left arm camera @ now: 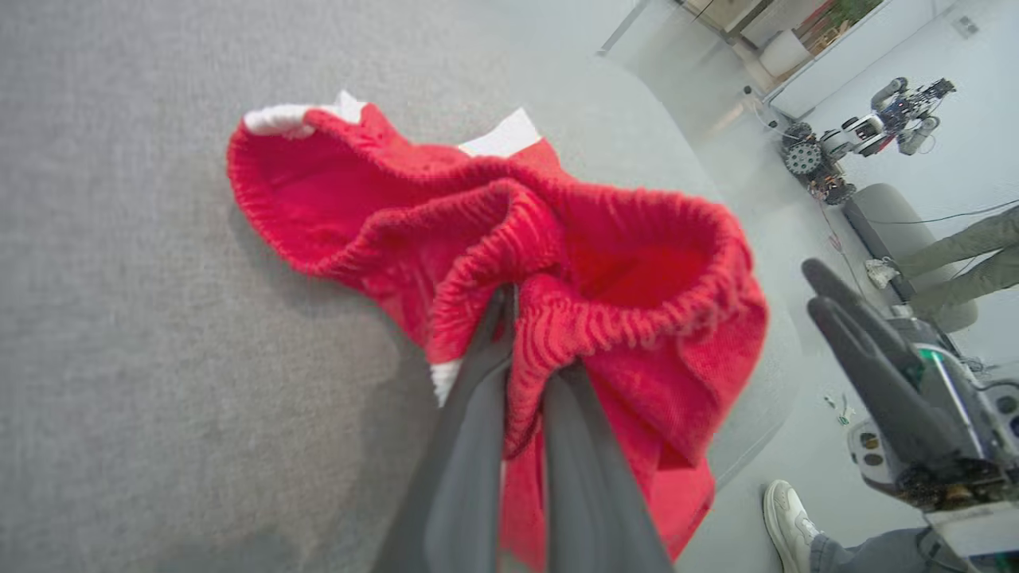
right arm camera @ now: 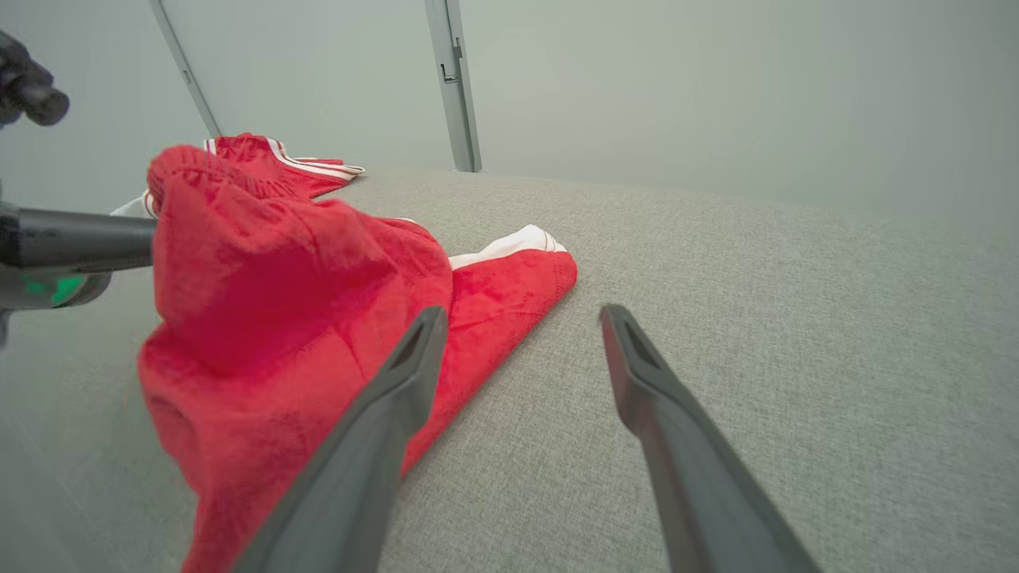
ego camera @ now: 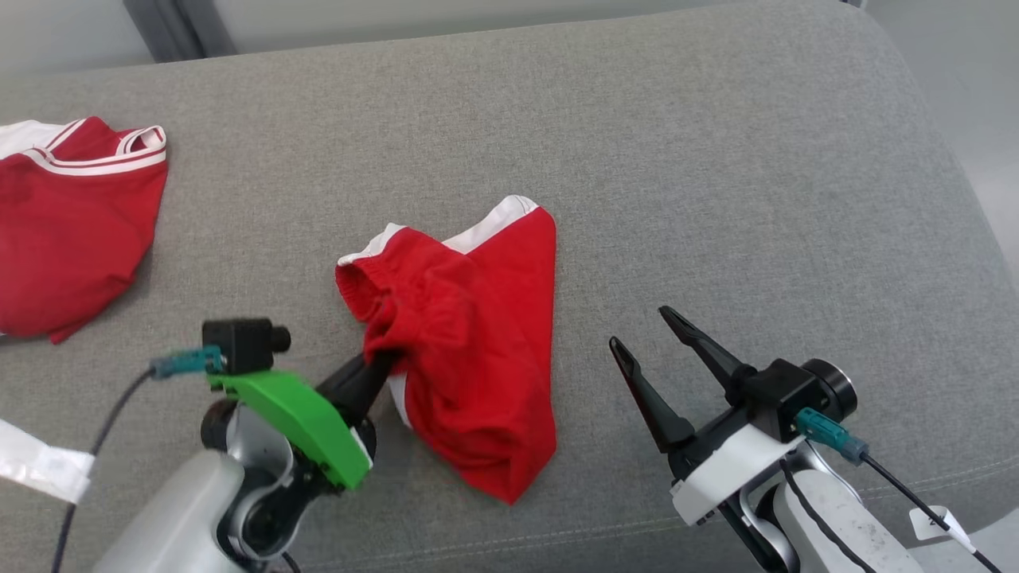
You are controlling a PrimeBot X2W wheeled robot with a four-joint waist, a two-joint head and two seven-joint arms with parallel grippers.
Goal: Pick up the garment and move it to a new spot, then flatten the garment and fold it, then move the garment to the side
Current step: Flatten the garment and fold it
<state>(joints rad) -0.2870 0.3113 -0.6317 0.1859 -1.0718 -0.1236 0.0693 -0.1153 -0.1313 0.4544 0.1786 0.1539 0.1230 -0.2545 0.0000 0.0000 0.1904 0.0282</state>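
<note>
Left wrist view shows the left gripper [left arm camera: 514, 312] closed tight on a fold of the ribbed waistband of the red shorts [left arm camera: 350, 215], bunching the cloth around its fingers. The shorts, trimmed in white, lie crumpled near the middle of the grey cushion [ego camera: 716, 159], between the two arms. The right gripper [ego camera: 641, 328] is just beside them, fingers spread apart and holding nothing. A second red garment [ego camera: 72, 231] lies well apart at the cushion's left edge.
</note>
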